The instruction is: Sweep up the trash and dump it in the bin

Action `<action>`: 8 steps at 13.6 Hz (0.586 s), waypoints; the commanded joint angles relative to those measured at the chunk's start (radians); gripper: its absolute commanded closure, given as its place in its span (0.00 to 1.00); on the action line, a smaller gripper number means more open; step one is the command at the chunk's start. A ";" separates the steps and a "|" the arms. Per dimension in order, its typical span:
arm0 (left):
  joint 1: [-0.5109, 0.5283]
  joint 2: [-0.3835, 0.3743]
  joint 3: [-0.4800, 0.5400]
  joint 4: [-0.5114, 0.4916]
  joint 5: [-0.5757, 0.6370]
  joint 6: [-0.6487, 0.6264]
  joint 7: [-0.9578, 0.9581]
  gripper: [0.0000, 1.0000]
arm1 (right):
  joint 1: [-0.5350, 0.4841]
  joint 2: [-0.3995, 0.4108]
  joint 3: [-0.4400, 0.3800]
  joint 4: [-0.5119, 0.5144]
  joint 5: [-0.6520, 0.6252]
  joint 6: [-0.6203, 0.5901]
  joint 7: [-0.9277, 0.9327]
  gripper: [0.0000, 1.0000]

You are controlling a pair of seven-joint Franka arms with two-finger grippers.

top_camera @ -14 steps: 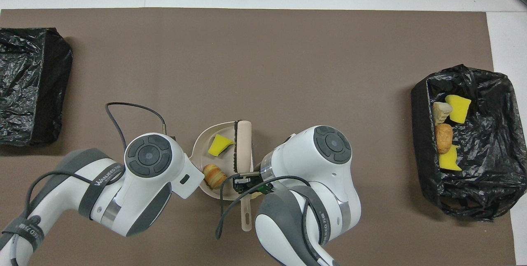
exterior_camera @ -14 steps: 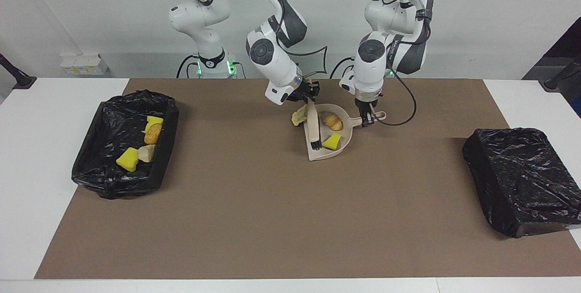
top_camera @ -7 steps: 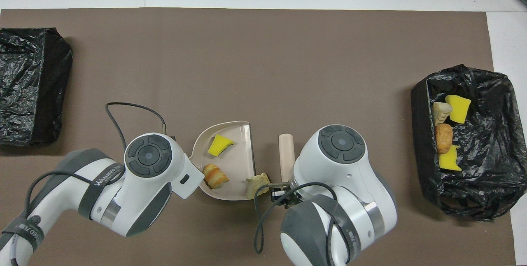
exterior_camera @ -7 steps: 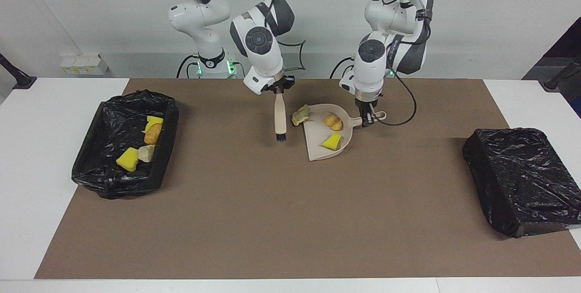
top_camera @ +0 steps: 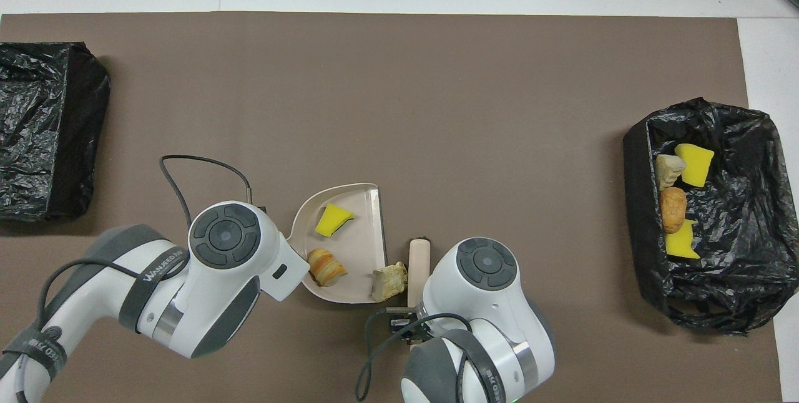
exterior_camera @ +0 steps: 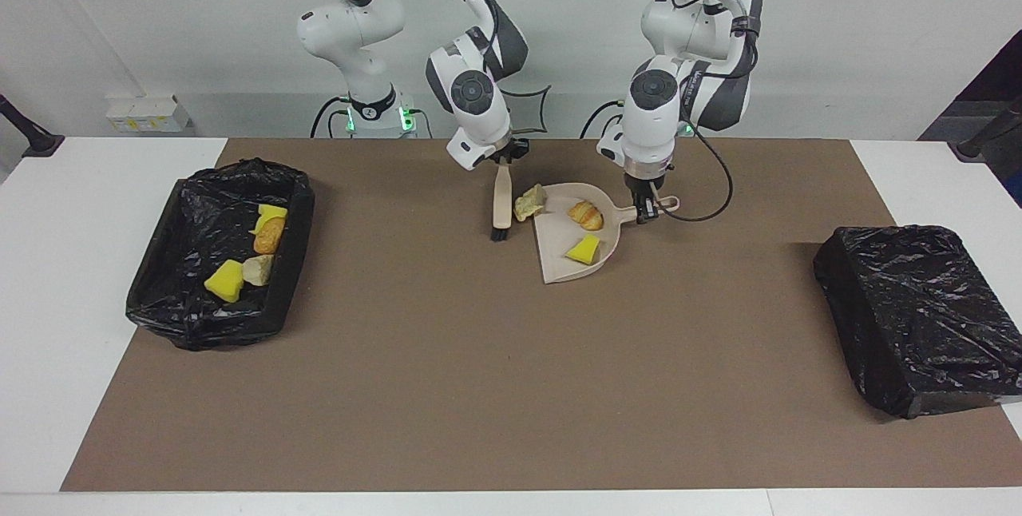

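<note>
Trash is split between three spots: a yellow sponge chunk [exterior_camera: 584, 248] and an orange bread lump [exterior_camera: 586, 215] lie inside the beige dustpan [exterior_camera: 559, 264], a tan lump [exterior_camera: 529, 201] sits at the pan's open edge at the corner nearest the robots, and four more pieces rest in the open black-lined bin [exterior_camera: 160, 292] at the right arm's end of the table. Right gripper [exterior_camera: 503, 158] has its jaws pinched on the handle of the brush [exterior_camera: 501, 208], which hangs below the jaws with its dark bristles down at the mat, just beside the tan lump on the side away from the pan; that placement looks meant to push the lump into the pan's mouth. Left gripper [exterior_camera: 643, 208] has its jaws clamped on the dustpan's handle, holding the pan flat on the mat, probably so it will not slide under the brush's push. A second bin [exterior_camera: 918, 316], covered in black plastic, sits well apart at the left arm's end.
</note>
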 commanded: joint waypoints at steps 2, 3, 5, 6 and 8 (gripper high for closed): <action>0.003 -0.022 0.006 -0.029 0.009 0.028 0.003 1.00 | 0.054 0.044 0.001 0.078 0.150 0.101 -0.017 1.00; 0.006 -0.021 0.006 -0.027 0.009 0.038 0.003 1.00 | 0.059 0.047 0.000 0.104 0.150 0.095 -0.011 1.00; 0.023 -0.013 0.006 -0.024 0.009 0.088 0.026 1.00 | 0.050 -0.002 -0.009 0.112 0.126 0.049 -0.009 1.00; 0.026 -0.013 0.006 -0.024 0.009 0.090 0.049 1.00 | 0.044 -0.027 -0.019 0.114 0.077 0.000 -0.008 1.00; 0.035 -0.002 0.006 -0.017 0.008 0.101 0.062 1.00 | -0.010 -0.102 -0.020 0.121 -0.085 -0.119 0.003 1.00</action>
